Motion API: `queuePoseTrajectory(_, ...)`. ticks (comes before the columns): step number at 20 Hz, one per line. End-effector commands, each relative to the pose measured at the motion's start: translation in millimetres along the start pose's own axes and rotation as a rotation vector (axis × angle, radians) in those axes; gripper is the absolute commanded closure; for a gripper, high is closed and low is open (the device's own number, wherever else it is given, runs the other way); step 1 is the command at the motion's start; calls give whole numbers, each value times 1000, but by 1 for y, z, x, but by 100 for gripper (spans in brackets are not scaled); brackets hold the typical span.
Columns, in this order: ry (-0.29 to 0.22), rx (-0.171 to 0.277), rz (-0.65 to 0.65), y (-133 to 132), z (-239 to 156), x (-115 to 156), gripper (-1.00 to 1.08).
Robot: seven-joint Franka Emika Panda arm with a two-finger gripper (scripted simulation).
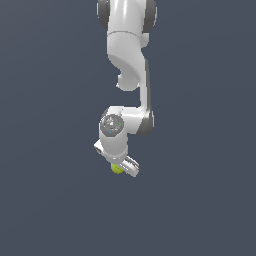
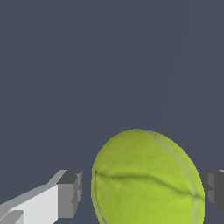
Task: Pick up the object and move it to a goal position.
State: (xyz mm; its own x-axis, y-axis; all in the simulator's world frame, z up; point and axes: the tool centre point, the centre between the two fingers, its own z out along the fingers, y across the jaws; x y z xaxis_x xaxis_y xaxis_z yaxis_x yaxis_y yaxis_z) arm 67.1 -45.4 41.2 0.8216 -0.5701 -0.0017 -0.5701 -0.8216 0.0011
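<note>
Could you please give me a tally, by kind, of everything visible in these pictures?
Balls: 1, a yellow-green ball between the fingers of the end effector
Robot arms: 1, a white arm
Total: 2

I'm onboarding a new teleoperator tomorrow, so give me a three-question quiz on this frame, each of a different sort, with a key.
1. True or false: in the wrist view, the ball lies between the two fingertips.
2. In the wrist view, does either fingertip clearly press the ball? A) yes, both B) a gap shows on one side C) the ball is out of sight
3. Fill in: in the exterior view, the ball peeks out just under the ____.

Key: 1 true; 2 B; 3 gripper.
</note>
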Motion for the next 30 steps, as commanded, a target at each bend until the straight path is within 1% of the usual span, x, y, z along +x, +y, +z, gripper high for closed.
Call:
queuePoseTrajectory(1, 2, 1, 0, -1, 0, 1, -92)
queuePoseTrajectory(2, 2, 1, 0, -1, 0, 1, 108)
queuePoseTrajectory(13, 1, 1, 0, -1, 0, 1, 108)
queuePoseTrajectory(18, 1, 1, 0, 5, -1, -1, 108)
queuePoseTrajectory(24, 1, 1, 0, 24, -3, -8, 108)
queuePoseTrajectory(30, 1, 1, 0, 57, -7, -19, 108)
